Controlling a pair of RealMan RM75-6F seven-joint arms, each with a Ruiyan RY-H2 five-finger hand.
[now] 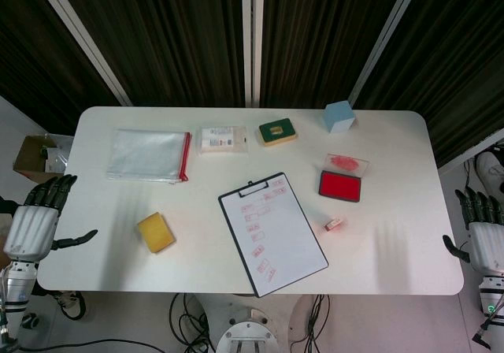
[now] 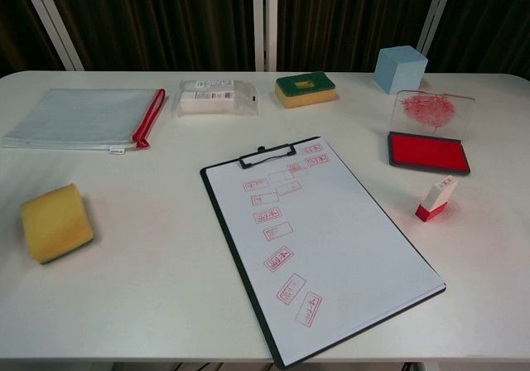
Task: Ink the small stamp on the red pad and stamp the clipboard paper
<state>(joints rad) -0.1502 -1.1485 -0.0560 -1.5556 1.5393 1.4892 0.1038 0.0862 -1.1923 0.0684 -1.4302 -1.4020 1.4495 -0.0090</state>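
White table [image 1: 394,250] carries clipboard [image 2: 348,247], red pad [image 2: 429,151], stamp [image 2: 436,199], sponges, pouch, perhaps a packet.

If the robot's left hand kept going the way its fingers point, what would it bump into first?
The left hand hangs off the table's left edge, fingers pointing away from the robot. That line seems to run beside the table toward the cardboard box, though depth is unclear.

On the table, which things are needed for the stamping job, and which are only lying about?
Needed for the job:
small stamp
red ink pad
clipboard with its paper

Only lying about:
clear ink pad lid
blue cube
green and yellow sponge
yellow sponge
clear zip pouch
small plastic packet
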